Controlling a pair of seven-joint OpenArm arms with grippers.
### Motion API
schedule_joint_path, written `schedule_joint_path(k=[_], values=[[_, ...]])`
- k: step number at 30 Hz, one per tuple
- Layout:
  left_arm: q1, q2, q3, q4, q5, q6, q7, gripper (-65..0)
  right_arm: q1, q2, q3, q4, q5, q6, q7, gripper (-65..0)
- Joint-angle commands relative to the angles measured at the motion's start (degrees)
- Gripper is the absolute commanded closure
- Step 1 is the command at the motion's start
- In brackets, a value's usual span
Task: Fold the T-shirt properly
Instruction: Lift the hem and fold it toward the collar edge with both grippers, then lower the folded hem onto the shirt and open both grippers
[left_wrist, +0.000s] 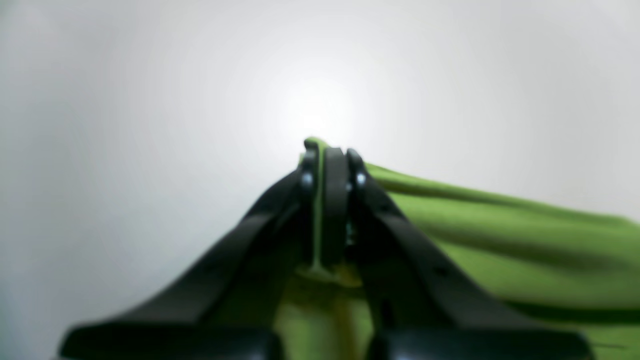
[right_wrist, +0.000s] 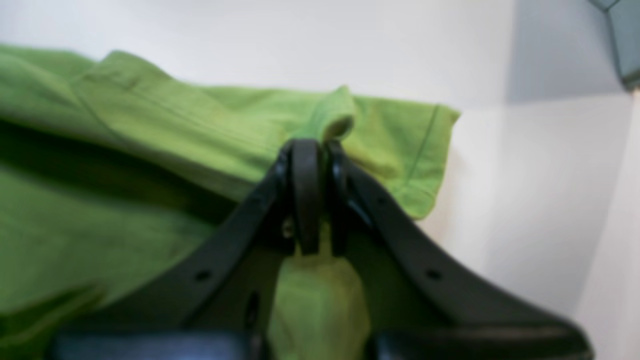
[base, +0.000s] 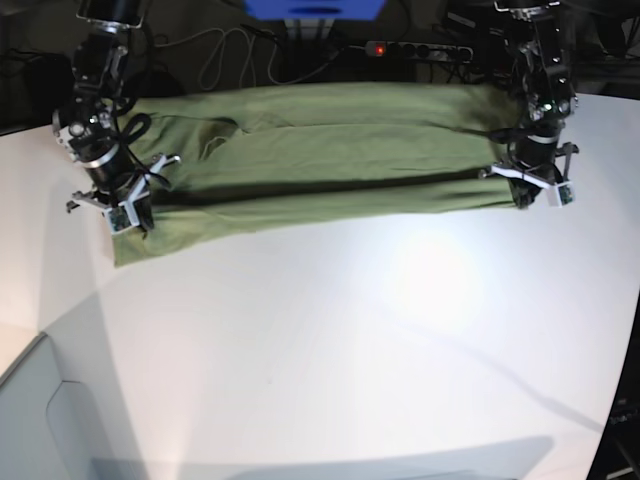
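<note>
Olive T-shirt (base: 330, 160) stretches between both tools; left tool (left_wrist: 327, 160) and right tool (right_wrist: 312, 150) each clench its fabric.

Two dark arms, each ending in a matte black claw

The left claw (left_wrist: 327, 165) has two long, flat black fingers (left_wrist: 400, 235) tapering to rounded tips, a shiny screw head beside each tip and small holes farther back. The right claw (right_wrist: 312, 160) is built the same. Behind each claw sits a white bracket, then black-and-silver arm segments with loose dark cables.
</note>
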Motion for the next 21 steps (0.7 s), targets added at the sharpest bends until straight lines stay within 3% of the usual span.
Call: schedule_joint_path(k=[1,21], values=[[0.17,-0.68,-0.37,0.83,0.04,0.25,-1.47,0.0,0.45,0.66,0.44,0.94,0.66,0.2,1.44,-0.1],[3.24,0.99,-0.28,1.54,0.04,0.25,-1.55,0.0,0.27,0.58,0.44,0.94,0.66,0.2,1.09,-0.1]])
